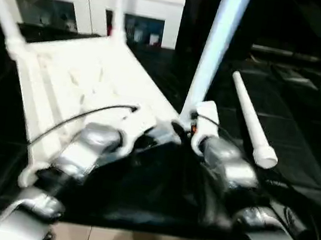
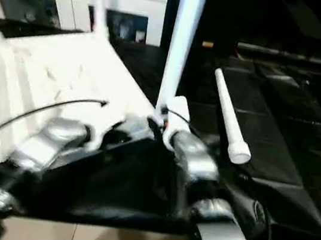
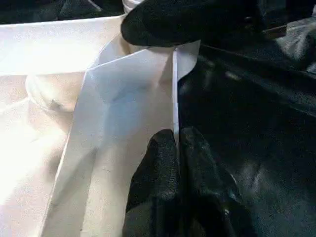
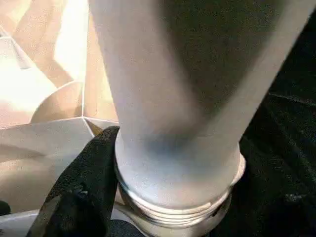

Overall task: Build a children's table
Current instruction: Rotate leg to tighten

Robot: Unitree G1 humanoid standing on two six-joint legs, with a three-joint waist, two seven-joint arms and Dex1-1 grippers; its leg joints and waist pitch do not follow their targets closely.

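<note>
The white plastic tabletop (image 1: 88,79) lies upside down on the black mat (image 1: 301,147), its ribbed underside facing up; two white tube legs already stand upright in its far corner sockets, one far left leg (image 1: 2,9) and one far right leg (image 1: 118,5). The left gripper (image 3: 177,143) is closed tight on the thin side wall of the tabletop at its near right corner; that wall runs up from between its two black fingers (image 3: 153,177), which meet on it with no gap showing. The right gripper (image 4: 148,197) grasps a third leg (image 1: 216,50) low down, just above its threaded collar; the tube rises from between its jaws, tilted a little, and one black finger (image 4: 89,182) presses flat on the tube's side, the other visible on the right side of the tube; the jaws stand as wide as the tube. The collar end of this leg sits right at the near right corner socket (image 3: 49,91), just beyond the left gripper's fingertips; whether it is seated in the socket I cannot tell. The fourth leg (image 1: 251,121) lies loose on the mat, beside the right gripper on its outer side, well apart from the tabletop, its wide end nearest the robot. A white cabinet (image 1: 87,0) with glass doors stands beyond the tabletop.
</note>
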